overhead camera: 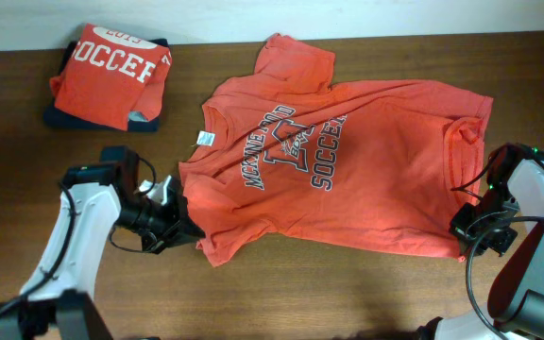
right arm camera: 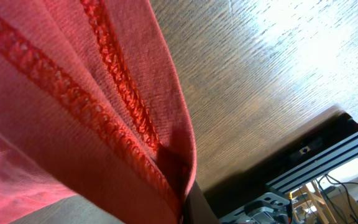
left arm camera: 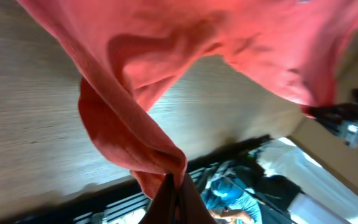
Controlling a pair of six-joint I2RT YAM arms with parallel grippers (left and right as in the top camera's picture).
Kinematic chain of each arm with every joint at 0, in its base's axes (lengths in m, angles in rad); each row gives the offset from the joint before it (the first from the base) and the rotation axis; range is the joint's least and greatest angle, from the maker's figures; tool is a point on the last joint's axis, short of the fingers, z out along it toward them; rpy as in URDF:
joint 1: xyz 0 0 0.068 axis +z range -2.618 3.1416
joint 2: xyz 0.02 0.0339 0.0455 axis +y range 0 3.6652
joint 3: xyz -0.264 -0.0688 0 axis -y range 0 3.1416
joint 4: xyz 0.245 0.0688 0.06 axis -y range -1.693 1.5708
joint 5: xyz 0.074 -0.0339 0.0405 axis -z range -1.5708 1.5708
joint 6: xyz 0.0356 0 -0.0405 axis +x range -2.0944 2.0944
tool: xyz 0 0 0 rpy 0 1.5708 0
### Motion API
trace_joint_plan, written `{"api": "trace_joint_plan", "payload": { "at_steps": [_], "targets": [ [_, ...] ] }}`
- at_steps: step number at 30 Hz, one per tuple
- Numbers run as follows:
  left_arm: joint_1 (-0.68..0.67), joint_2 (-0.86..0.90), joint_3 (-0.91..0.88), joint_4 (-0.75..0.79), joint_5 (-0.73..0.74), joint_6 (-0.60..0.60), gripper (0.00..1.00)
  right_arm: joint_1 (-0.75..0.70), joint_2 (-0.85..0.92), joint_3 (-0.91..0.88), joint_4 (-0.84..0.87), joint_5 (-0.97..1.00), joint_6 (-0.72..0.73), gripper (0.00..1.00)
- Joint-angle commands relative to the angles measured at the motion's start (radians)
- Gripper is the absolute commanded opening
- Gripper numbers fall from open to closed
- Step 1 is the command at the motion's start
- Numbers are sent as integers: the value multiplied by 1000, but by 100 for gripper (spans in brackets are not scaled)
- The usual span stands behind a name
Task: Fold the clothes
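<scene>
On the surface (overhead camera: 348, 293), near centre, find the open T-shirt (overhead camera: 366, 170) spread chest-up with its collar at the left side. Note the left gripper (overhead camera: 187, 227) clenched on the near sleeve edge and the right gripper (overhead camera: 463, 230) clenched on the near hem corner. Toward the far left corner, note the folded T-shirt (overhead camera: 111, 71) stacked on a navy garment (overhead camera: 64, 119), well apart from both grippers.

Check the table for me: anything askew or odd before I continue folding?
The spread T-shirt lies slanted and creased, its far sleeve bunched over itself. Left gripper and right gripper are each shut on its edges. The folded pile at the back left looks tidy.
</scene>
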Motion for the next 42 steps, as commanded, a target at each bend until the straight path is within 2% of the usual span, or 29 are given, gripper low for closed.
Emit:
{"api": "trace_joint_plan", "payload": {
  "at_steps": [1,2,10,16,21,27,32,34,40,42],
  "targets": [
    [-1,-106,30,6,174,-11,1,-7,-9,-5,0,-2,13,4],
    [-1,-156,30,30,237,-35,0,-7,-9,-5,0,-2,13,4],
    [-2,-354,30,147,290,-189,0,-6,-9,-5,4,-8,13,4],
    [-18,-380,29,79,116,-189,0,-6,-9,-5,3,-21,13,4],
    [-77,-380,28,53,24,-190,0,-6,-9,-5,3,-25,13,4],
    [-143,-380,21,27,-187,-232,0,-6,-9,-5,3,-25,13,4],
    [-172,-380,-71,31,-195,-321,0,-6,-9,-5,4,-26,13,4],
    [-172,-380,-116,65,-129,-339,0,-6,-9,-5,6,-29,13,4],
    [-172,-380,-143,261,253,-344,1,-6,-9,-5,10,-32,13,4],
    [-172,-380,-143,337,375,-385,1,-6,-9,-5,10,-32,13,4]
  ]
}}
